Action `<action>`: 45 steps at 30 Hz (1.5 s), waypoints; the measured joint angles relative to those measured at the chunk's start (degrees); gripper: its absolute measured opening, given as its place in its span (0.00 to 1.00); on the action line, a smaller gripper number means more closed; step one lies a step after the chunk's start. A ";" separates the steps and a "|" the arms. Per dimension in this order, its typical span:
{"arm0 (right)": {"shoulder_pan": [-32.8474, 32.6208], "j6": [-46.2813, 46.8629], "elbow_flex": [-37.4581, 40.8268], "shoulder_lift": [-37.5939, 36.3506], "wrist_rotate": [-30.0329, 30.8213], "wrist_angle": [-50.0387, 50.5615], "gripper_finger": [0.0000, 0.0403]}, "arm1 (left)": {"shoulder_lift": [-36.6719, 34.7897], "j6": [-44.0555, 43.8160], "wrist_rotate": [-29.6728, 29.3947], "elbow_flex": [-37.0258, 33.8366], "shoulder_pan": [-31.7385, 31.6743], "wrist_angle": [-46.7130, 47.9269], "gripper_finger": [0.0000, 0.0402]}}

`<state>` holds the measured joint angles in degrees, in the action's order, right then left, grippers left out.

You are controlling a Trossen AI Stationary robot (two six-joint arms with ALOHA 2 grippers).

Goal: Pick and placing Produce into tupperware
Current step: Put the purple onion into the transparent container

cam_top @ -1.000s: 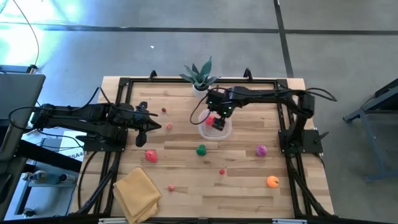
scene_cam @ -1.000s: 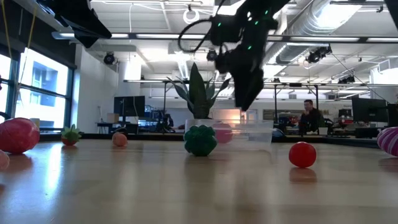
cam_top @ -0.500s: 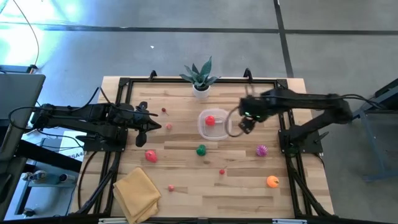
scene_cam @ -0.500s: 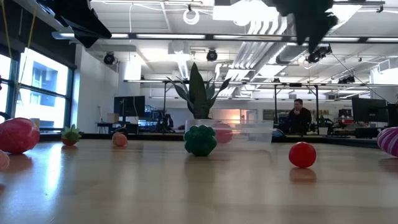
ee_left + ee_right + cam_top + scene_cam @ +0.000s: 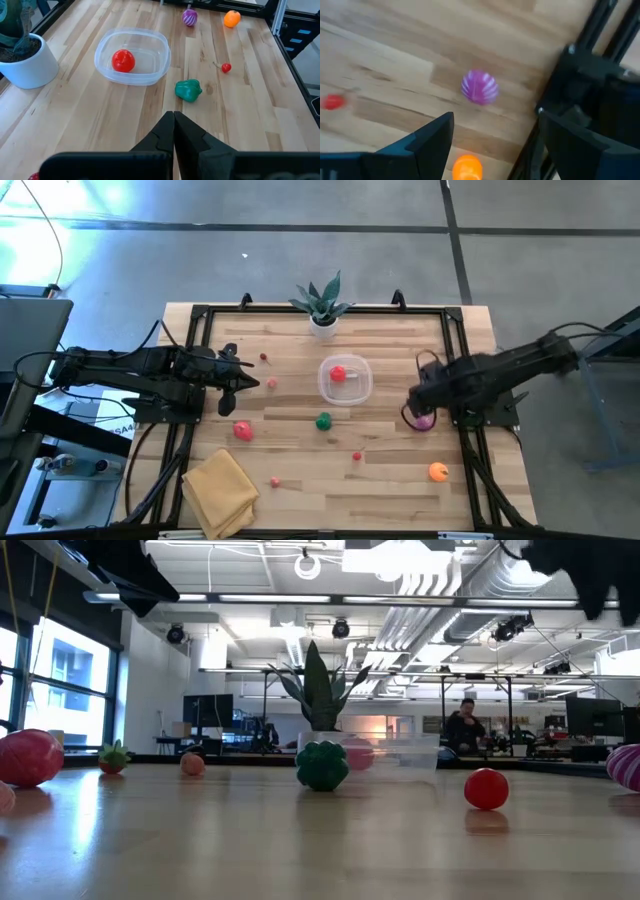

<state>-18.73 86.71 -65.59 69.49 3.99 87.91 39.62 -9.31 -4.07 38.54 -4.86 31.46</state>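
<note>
When we look down from above: we see the tupperware (image 5: pixel 345 379) in the middle of the table (image 5: pixel 300 480), with a red fruit (image 5: pixel 339 374) inside it.
Right gripper: our right gripper (image 5: pixel 420 412) hangs at the right of the frame, right over the purple spiky fruit (image 5: pixel 424 421). Its fingers are wide apart and hold nothing.
Left gripper: our left gripper (image 5: pixel 262 384) waits at the left middle, fingers pressed together.
Loose produce: a green one (image 5: pixel 323 421) sits just below the tupperware, a big pink one (image 5: pixel 243 430) lower left, an orange one (image 5: pixel 438 472) lower right.
Other things: a yellow cloth (image 5: pixel 220 490) lies at the lower left, a potted plant (image 5: pixel 322 308) stands at the top.
Low view: we see the green one (image 5: pixel 322 765) in front of the clear tupperware (image 5: pixel 395 757), and a small red ball (image 5: pixel 486 788) to the right.
Left wrist view: our closed fingers (image 5: pixel 173 136) point at the tupperware (image 5: pixel 133 56) with the red fruit (image 5: pixel 123 60) in it, upper left of middle.
Right wrist view: the purple spiky fruit (image 5: pixel 479 87) sits in the middle of the frame, seen between our spread fingers (image 5: pixel 427 141), not touching them. The orange one (image 5: pixel 467 167) is at the bottom.
</note>
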 joint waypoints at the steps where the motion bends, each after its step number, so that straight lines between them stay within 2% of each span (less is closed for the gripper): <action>1: -0.83 1.43 2.07 0.08 -0.86 -1.39 0.71 | 0.02 0.01 0.01 0.00 0.00 0.00 0.00; 9: -2.79 4.80 15.87 0.13 -4.10 -18.15 0.71 | 0.02 0.00 0.00 0.00 0.00 0.00 0.00; 15: -2.83 6.66 22.34 0.13 -5.11 -27.12 0.71 | 0.00 0.01 -0.01 0.00 0.00 0.00 0.00; 34: -2.66 9.19 29.49 0.11 -3.89 -33.14 0.71 | 0.02 0.01 0.01 0.00 0.00 0.00 0.00; 45: -0.38 8.26 34.94 0.11 -3.29 -42.76 0.71 | 0.02 -0.01 -0.01 0.00 0.00 0.00 0.00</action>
<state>-19.11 94.97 -30.66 69.60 0.69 45.14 39.64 -9.32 -4.08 38.54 -4.86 31.46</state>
